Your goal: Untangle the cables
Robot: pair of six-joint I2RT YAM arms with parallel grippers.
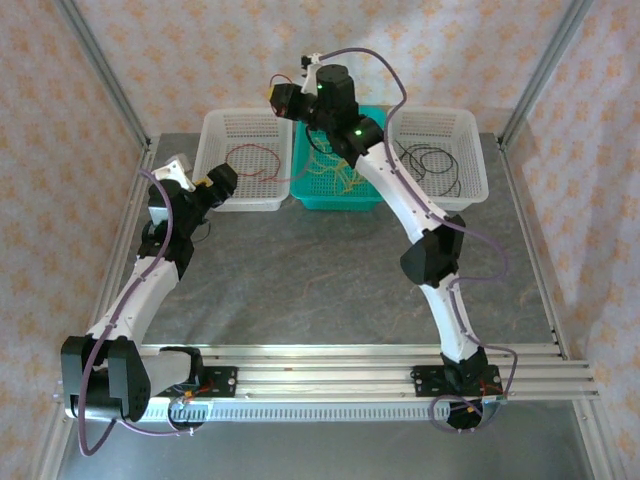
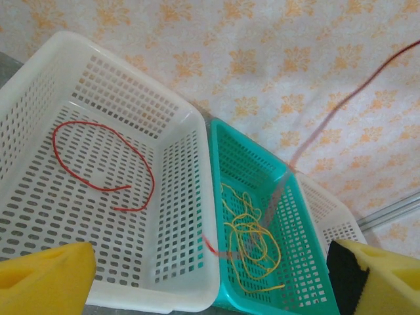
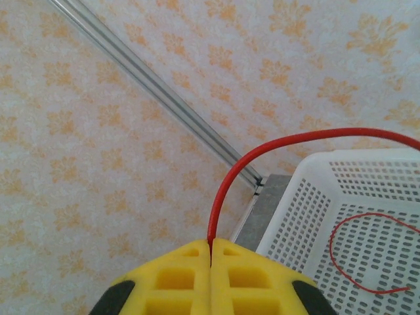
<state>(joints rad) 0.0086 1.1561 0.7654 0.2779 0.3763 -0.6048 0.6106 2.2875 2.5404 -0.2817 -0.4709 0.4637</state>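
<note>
Right gripper [image 3: 210,244] is up high above the baskets, its yellow fingers pressed tight together. It's pinching a red cable [image 3: 262,147], which climbs out from between the pads and arcs off to the right. In the left wrist view that strand [image 2: 367,82] slants down toward the teal basket [image 1: 372,112], but its lower stretch is too blurred to follow.

Left gripper [image 2: 210,262] is spread wide with nothing between its pads, hovering by the near edge of the left white basket [image 2: 138,75]. Inside that basket a second red cable [image 2: 152,180] lies on the floor in one loose open loop.

The yellow cables [image 2: 252,236] sit in a tangled bunch in the teal basket in the middle. On the far side, the black cables [image 1: 430,160] are coiled in the right white basket [image 1: 478,165].
</note>
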